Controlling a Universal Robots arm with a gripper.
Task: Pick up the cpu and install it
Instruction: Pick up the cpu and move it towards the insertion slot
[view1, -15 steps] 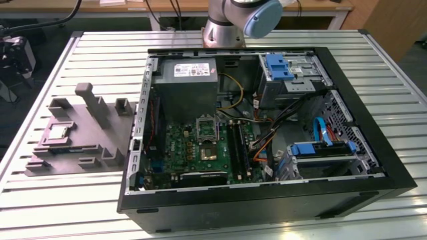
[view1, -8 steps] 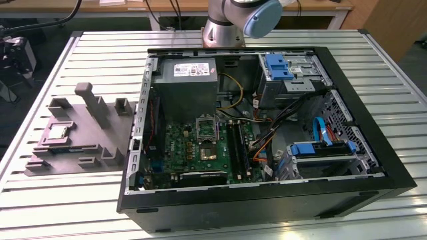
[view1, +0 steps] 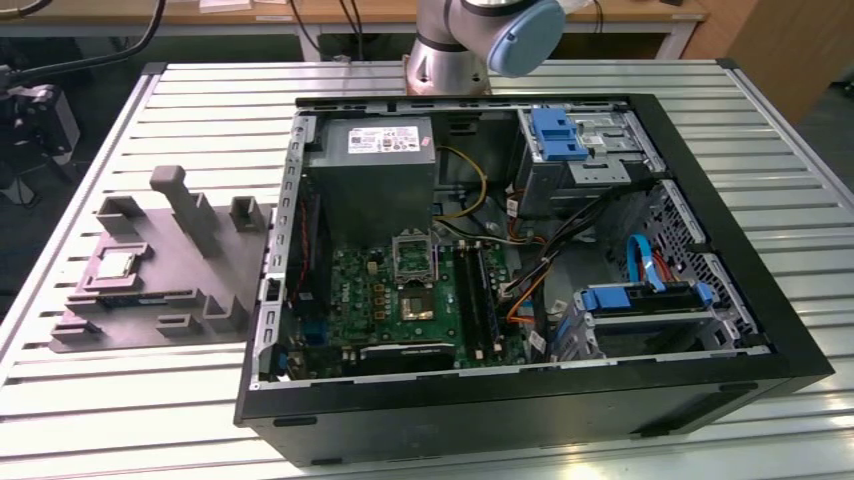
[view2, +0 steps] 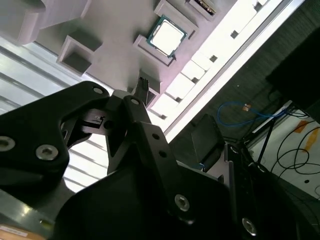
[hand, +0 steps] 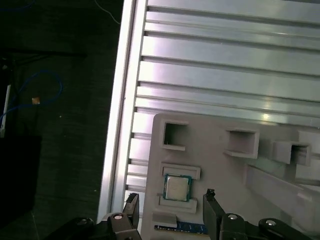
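Cpu: the cpu (hand: 177, 188) lies flat, silvery top up, in a recess of the grey tray (hand: 220, 170).
Gripper: the gripper (hand: 171, 199) is wide open and empty, with a fingertip either side of the cpu.
Tray: on the slatted counter (view1: 200, 100), at the exterior view's left of the open case (view1: 534, 400).

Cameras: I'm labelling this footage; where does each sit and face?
Exterior view: off the arm, looking down on the open computer case, grey tray and arm base.
First wrist view: at the wrist, facing the cpu past the open gripper.
Second wrist view: at the wrist, looking past the gripper's linkage at the tray.
All share the cpu on the tray.
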